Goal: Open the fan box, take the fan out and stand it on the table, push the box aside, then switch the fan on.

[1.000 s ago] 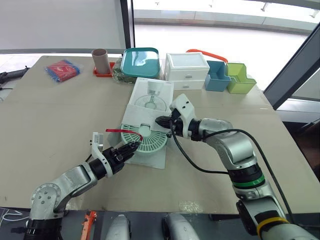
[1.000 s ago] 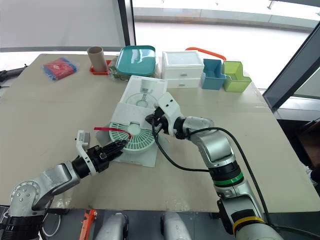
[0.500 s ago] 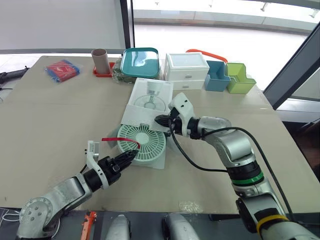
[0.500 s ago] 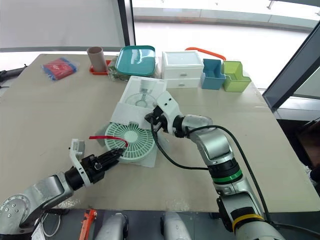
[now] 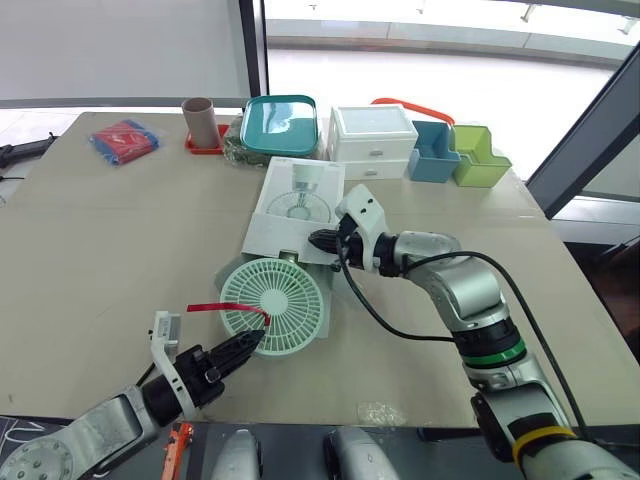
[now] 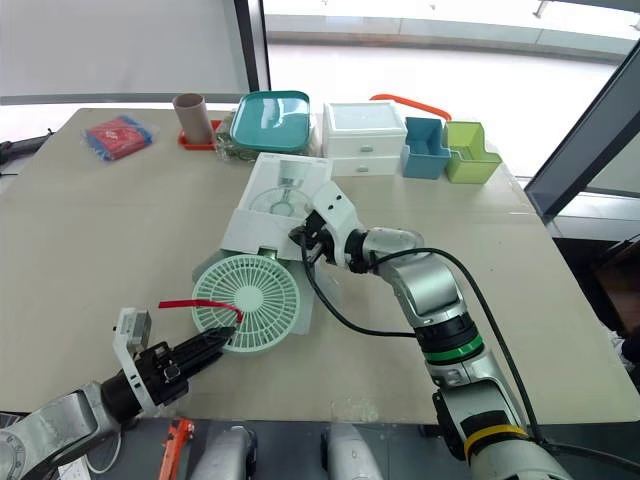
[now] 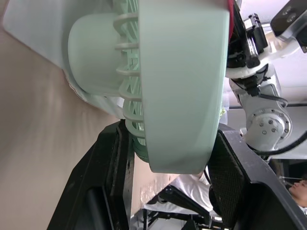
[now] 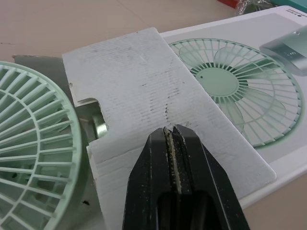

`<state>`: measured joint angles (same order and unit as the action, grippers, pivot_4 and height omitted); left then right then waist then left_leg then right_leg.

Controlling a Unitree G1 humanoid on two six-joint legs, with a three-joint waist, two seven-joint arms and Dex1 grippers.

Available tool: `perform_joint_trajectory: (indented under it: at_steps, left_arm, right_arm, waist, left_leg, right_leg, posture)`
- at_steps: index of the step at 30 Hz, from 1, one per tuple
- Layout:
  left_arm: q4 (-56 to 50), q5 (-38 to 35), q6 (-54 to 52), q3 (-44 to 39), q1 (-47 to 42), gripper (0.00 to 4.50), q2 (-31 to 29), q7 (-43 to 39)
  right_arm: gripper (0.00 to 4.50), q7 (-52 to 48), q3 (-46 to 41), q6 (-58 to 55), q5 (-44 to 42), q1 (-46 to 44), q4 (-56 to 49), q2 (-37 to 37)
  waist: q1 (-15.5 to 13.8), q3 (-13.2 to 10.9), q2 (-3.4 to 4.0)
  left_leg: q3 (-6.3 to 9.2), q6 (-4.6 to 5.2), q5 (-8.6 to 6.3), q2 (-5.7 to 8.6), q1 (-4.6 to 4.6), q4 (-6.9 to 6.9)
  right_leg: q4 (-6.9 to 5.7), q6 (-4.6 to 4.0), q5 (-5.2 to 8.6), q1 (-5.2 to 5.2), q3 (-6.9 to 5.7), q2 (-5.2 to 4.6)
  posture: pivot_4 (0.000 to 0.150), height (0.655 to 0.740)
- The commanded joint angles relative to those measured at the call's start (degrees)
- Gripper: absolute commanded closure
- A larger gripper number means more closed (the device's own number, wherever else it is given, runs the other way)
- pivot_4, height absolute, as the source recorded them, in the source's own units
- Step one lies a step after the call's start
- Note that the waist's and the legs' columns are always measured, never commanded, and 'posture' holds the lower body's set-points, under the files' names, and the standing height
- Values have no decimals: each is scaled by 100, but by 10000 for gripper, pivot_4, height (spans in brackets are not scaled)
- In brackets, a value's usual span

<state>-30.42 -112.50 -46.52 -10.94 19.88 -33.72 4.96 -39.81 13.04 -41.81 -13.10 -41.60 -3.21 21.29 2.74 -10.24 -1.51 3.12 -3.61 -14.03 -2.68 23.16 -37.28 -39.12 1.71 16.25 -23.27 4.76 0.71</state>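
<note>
1. One fan [image 5: 272,305], pale green, lies grille-up and slightly tilted near the middle of the table's [image 5: 120,240] near edge, just in front of the box's open end. Part of it sits over a white panel of the box.
2. One red strap [image 5: 222,307] arches from the fan's rim toward the table's left edge.
3. One box [image 5: 300,195], white with a fan printed on top, lies flat mid-table, behind the fan.
4. The left gripper [image 5: 250,343] is clamped on the fan's near rim; in the wrist view the rim sits between its two fingers [image 7: 110,163].
5. The right gripper [image 5: 318,241] has its two fingers together, tips on the box's one raised flap [image 8: 144,86].
6. Along the far edge stand one red packet [image 5: 124,140], one tube [image 5: 199,120], one teal tub [image 5: 281,124], one white drawer unit [image 5: 373,135], a blue bin [image 5: 434,152] and a green bin [image 5: 478,157].
</note>
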Motion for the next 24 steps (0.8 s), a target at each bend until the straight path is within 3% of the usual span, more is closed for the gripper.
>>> perform_joint_trajectory:
  at_steps: [1,13,15,17,19,21,24]
  left_arm:
    - [-234,-50,-156,-172,398,25115,-291,-372]
    - [43,-50,-313,-338,459,25115,-857,-1051]
    - [74,69,-330,-328,369,15755,-952,-1096]
    - [99,112,-338,-387,347,12477,-985,-1201]
    - [154,72,-374,-490,389,4852,-1035,-1305]
    - [216,188,-541,-697,451,1256,-1183,-1671]
    - [470,636,-745,-1053,555,1256,-1424,-2288]
  right_arm:
    - [45000,-6,-7,77,57,-115,35,-7]
    - [45000,0,54,176,87,-97,57,-24]
    - [45000,-3,62,199,102,-87,65,-19]
    - [45000,-6,67,211,113,-81,67,-16]
    - [45000,-12,67,216,113,-82,63,-17]
    - [45000,-24,73,253,120,-95,107,-29]
    - [45000,-31,109,311,143,-110,163,-61]
  waist:
    - [1,0,1]
    - [-2,-3,4]
    - [-2,-3,5]
    - [-1,-3,5]
    - [-1,-3,5]
    - [-2,-3,5]
    - [0,-4,6]
  left_leg:
    - [0,0,0,-1,0,2]
    - [1,0,0,-2,0,14]
    - [0,0,0,-2,0,15]
    - [-1,0,0,-2,0,15]
    - [-1,0,0,-2,0,17]
    - [-1,0,0,-2,0,18]
    - [0,0,0,-2,0,22]
  right_leg:
    - [0,-3,2,-1,0,1]
    - [0,-6,10,-6,-3,0]
    - [0,-7,10,-6,-3,0]
    - [0,-7,10,-6,-2,0]
    - [0,-7,10,-7,-2,0]
    - [0,-7,10,-7,-2,0]
    - [0,-10,12,-9,-3,0]
  posture:
    - [1500,7400]
    - [1500,7400]
    - [1500,7400]
    - [1500,7400]
    - [1500,7400]
    - [1500,7400]
    - [1500,7400]
